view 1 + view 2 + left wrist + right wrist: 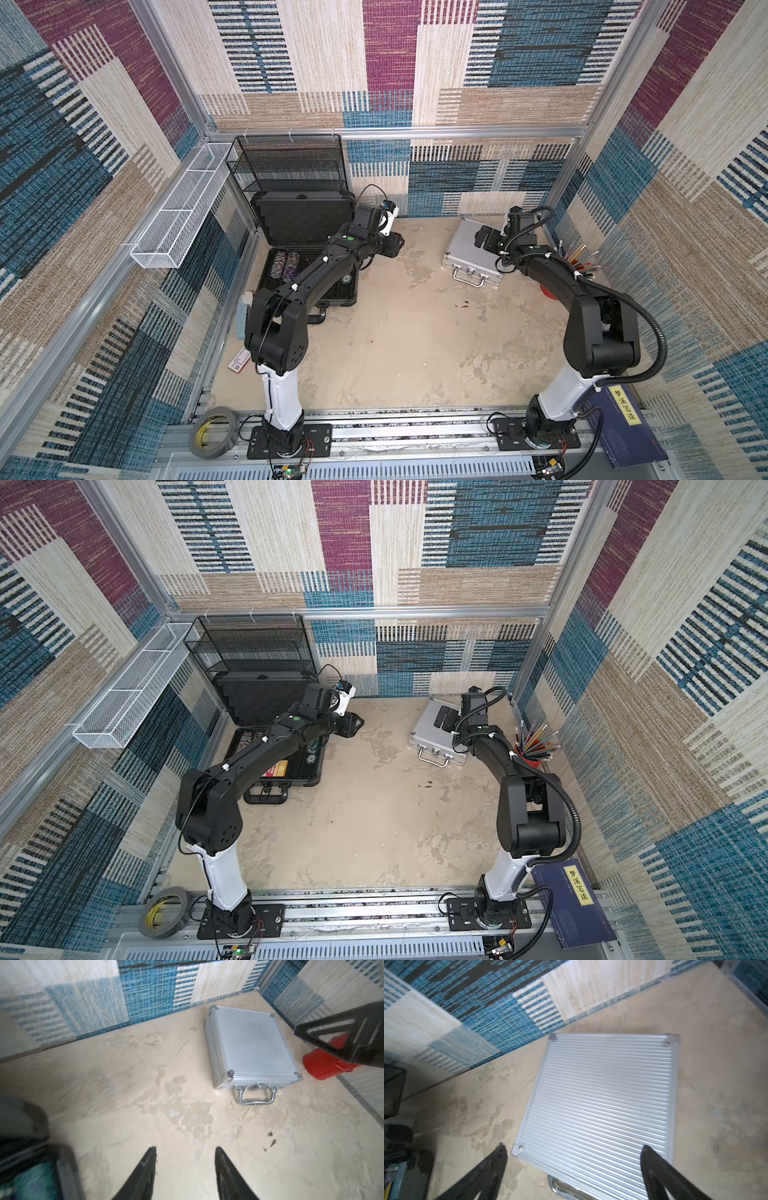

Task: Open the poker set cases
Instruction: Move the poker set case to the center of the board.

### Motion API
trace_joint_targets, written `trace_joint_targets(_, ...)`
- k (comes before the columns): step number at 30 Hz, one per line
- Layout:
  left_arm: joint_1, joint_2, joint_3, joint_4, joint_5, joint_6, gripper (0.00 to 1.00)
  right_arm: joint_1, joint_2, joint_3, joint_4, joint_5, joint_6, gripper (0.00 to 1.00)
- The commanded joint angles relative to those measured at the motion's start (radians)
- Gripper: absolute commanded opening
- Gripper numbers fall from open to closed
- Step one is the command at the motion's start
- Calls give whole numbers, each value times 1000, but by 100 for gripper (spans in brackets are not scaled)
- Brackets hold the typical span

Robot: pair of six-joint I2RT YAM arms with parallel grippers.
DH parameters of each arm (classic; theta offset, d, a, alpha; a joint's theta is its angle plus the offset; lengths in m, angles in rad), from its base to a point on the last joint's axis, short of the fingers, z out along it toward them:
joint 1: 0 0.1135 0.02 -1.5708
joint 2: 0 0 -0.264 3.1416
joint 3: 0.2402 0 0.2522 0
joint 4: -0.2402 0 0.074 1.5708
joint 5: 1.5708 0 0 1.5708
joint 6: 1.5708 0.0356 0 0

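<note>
1. Patchwork carpet lines the booth walls, and the beige tabletop [415, 332] carries both cases; the big dark case [299, 220] sits at the back left, the silver case [463, 249] at the back right, well apart.
2. We see the dark case open; its lid leans back against the black mesh rack [291, 162], which props it up; chips [286, 266] show in its base.
3. Our left gripper [185, 1148] hangs over bare tabletop just beside that case; its jaws stand moderately apart with nothing between them; we judge its share not yet done.
4. The silver case lies flat with its lid down and its handle [257, 1097] toward our bases; this half remains.
5. Our right gripper [573, 1146] hovers above the ribbed lid, jaws wide and empty; we judge that spread is readiness for the latches by the handle; whether those are undone we cannot tell.
6. A red pencil pot [320, 1066] stands just beside the silver case; we think the rising lid could brush it.
</note>
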Motion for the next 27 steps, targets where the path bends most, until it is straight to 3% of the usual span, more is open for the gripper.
trace_joint_targets(1,-17,111,124,41,106,-24,50,-45,4,-20,19,-4,40,99)
trace_joint_targets(6,-33,294,301,81,237,-103,53,-120,26,-63,65,-34,57,99)
trace_joint_targets(15,-73,557,560,82,331,-203,61,-170,108,-78,125,-131,15,99)
trace_joint_targets(27,-81,768,831,-29,251,-176,68,-180,221,-43,183,-320,-92,90)
